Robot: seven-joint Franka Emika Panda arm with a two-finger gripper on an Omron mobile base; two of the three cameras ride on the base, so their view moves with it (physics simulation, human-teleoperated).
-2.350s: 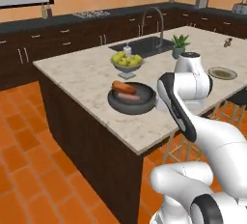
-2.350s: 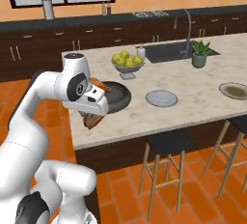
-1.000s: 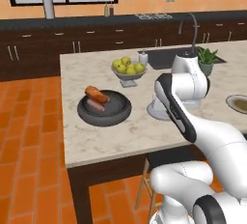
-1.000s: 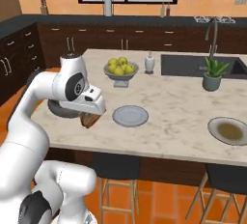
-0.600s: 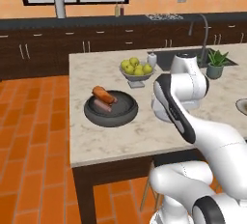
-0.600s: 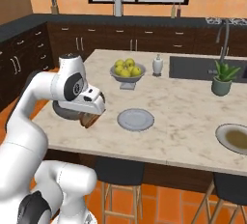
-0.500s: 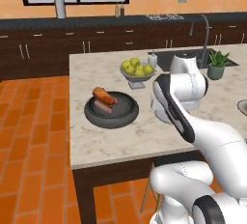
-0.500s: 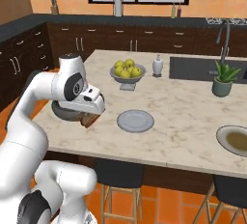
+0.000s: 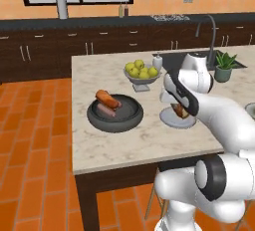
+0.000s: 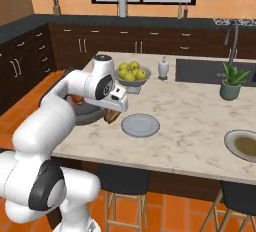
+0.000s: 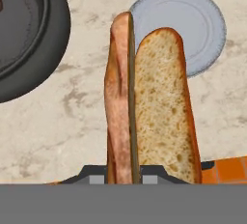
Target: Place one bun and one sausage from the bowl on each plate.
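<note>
My gripper (image 10: 114, 114) is shut on an orange-brown bun (image 11: 155, 112), which hangs low over the marble counter. In the hand view a pale grey plate (image 11: 194, 25) lies just beyond the bun's far end. In the left base view the bun (image 9: 180, 110) sits over that plate's (image 9: 171, 121) far part. The dark bowl (image 9: 115, 127) is to the left and holds another bun (image 9: 107, 98) and a pinkish sausage (image 9: 105, 110). In the right base view my arm hides most of the bowl (image 10: 86, 111). A second plate (image 10: 242, 144) with a brownish middle lies far right.
A pedestal bowl of yellow-green apples (image 9: 142, 72) and a soap dispenser (image 9: 157, 61) stand behind the plate. Further right are the sink with its tap (image 10: 231, 36) and a potted plant (image 10: 230, 84). Stools (image 10: 123, 180) stand under the counter's near edge.
The whole scene has shifted in both base views, so the base has driven along the island. The bun stays in my gripper, and the near plate now lies close by it.
</note>
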